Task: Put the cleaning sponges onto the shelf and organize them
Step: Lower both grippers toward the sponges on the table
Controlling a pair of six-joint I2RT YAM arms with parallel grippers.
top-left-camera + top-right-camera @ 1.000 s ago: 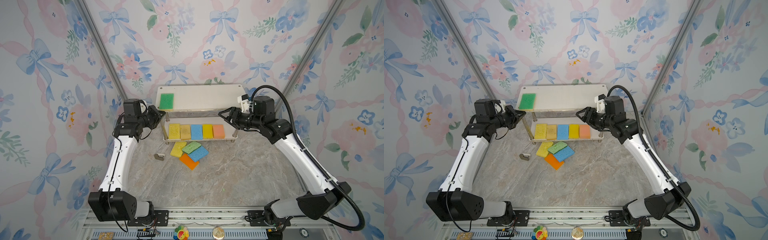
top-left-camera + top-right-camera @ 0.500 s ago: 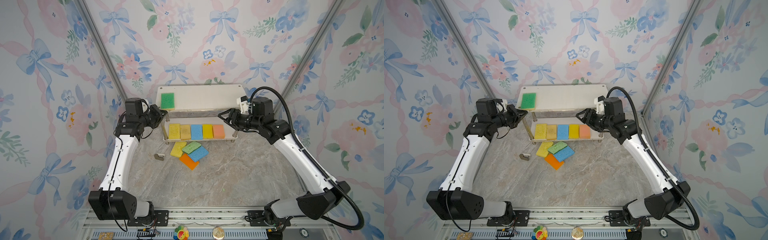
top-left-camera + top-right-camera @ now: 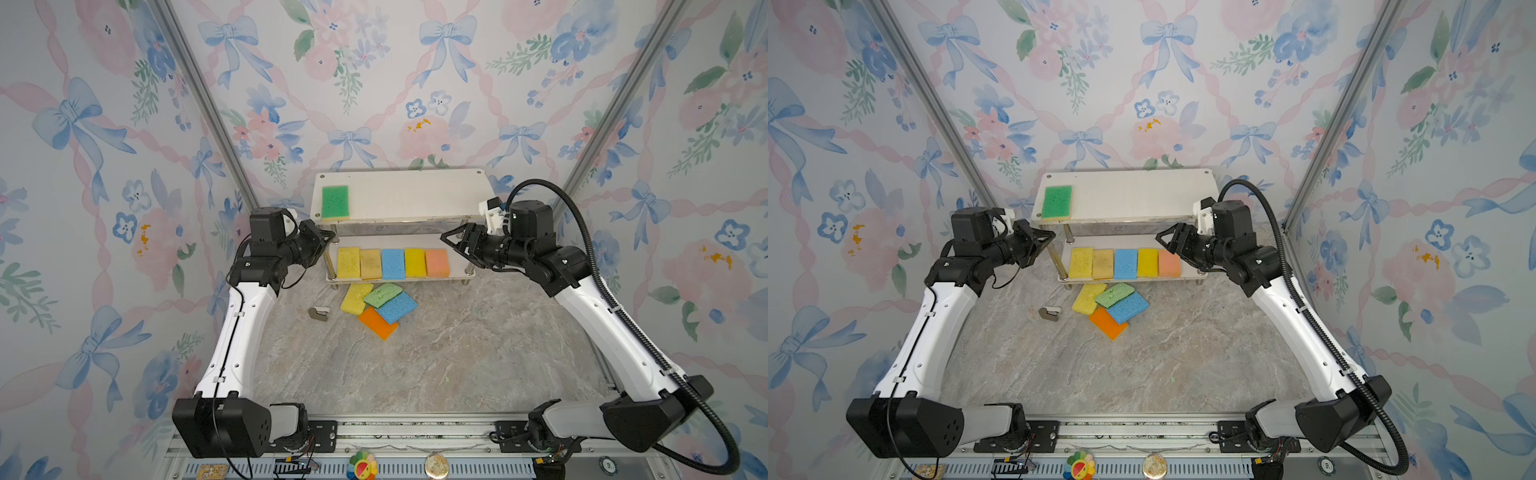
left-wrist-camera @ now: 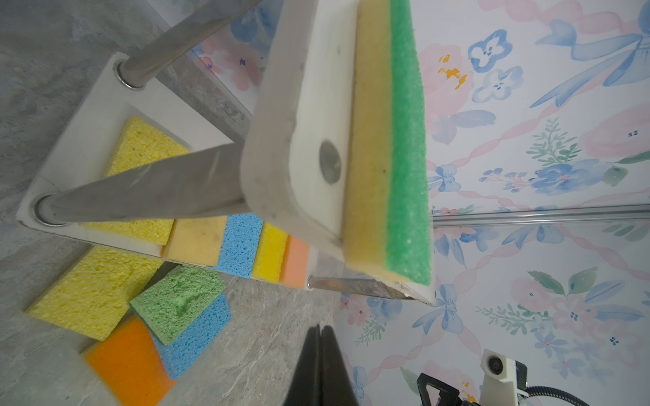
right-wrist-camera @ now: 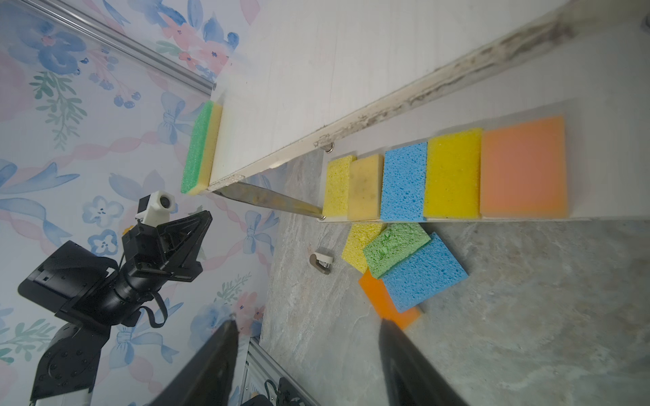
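Observation:
The shelf stands at the back, with a green sponge on the left end of its top board. Its lower board holds a row of yellow, tan, blue, yellow and peach sponges. On the table in front lies a loose pile of yellow, light green, blue and orange sponges. My left gripper is shut and empty, just off the shelf's left front corner. My right gripper hangs open and empty at the shelf's right end, pointing along the lower board.
A small grey clip-like object lies on the marble table left of the pile. Floral walls with metal corner rails close in both sides and the back. The arm bases sit on the front rail.
Both arms have barely shifted beside the shelf. The right jaws stand slightly wider. Only the green sponge on the top board has moved, slightly to the right.

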